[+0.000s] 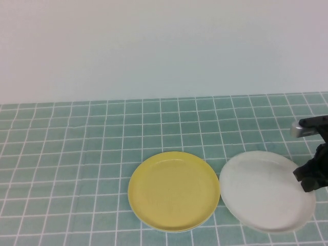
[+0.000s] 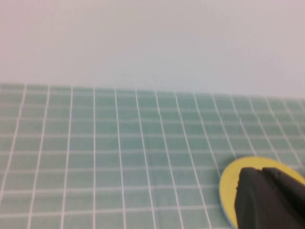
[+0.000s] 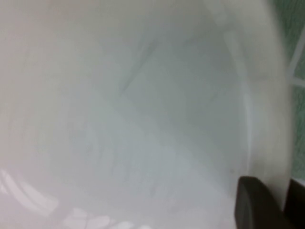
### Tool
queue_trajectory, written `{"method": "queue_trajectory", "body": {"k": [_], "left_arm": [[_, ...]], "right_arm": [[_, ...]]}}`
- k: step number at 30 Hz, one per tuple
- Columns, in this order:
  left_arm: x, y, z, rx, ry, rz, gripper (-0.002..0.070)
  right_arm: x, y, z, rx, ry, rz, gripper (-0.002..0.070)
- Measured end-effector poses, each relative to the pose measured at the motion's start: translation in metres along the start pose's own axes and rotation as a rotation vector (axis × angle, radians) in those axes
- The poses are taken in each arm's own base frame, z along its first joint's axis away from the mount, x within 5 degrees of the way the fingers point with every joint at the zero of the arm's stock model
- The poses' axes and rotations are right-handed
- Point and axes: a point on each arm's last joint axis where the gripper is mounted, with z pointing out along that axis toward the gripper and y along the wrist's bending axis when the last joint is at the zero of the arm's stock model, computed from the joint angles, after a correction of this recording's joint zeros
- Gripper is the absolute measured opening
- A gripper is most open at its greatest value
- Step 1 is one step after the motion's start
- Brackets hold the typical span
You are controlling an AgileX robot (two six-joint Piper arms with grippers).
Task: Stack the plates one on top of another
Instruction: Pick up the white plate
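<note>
The yellow plate (image 1: 173, 190) lies at the middle front of the table. A thin light blue rim (image 2: 223, 211) shows under its edge, so it rests on the light blue plate. The white plate (image 1: 264, 192) lies just to its right, rims nearly touching. My right gripper (image 1: 306, 177) is at the white plate's right rim, one finger inside the rim (image 3: 257, 205) and the other outside, closed on it. In the left wrist view my left gripper (image 2: 260, 170) is shut and holds nothing, with the yellow plate (image 2: 233, 183) beyond its tips. It is out of the high view.
A green tiled cloth (image 1: 92, 154) covers the table up to a plain white wall (image 1: 154, 46). The right arm's grey wrist part (image 1: 307, 127) sits above the white plate's far right edge.
</note>
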Motion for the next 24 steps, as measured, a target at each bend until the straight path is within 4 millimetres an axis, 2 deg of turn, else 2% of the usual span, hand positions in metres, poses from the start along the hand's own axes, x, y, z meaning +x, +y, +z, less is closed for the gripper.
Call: {"method": "queue_trajectory", "body": {"k": [3,9,12,17,21,24], "left_arm": [[0.002,0.006,-0.017,0.001,-0.064,-0.007,-0.0001],[0.011,0.016,-0.049,0.019,-0.183,-0.038,-0.0001],[0.017,0.021,-0.067,0.027,-0.251,-0.056,-0.0001],[0.031,0.027,-0.096,-0.018,-0.361,-0.096,-0.0001],[0.046,0.025,-0.117,-0.121,-0.434,-0.127,-0.0001],[0.048,0.020,-0.121,-0.205,-0.451,-0.133,-0.0001]], "right_arm": [[-0.001,0.000,0.000,0.000,-0.009,0.003,0.0032],[-0.003,0.001,-0.002,0.006,-0.003,-0.020,0.0020],[-0.009,-0.001,-0.009,0.018,0.005,-0.051,0.0018],[-0.027,-0.003,-0.034,0.039,0.041,-0.113,0.0013],[-0.043,-0.004,-0.060,0.055,0.059,-0.149,0.0012],[-0.054,-0.003,-0.080,0.062,0.057,-0.155,0.0012]]}}
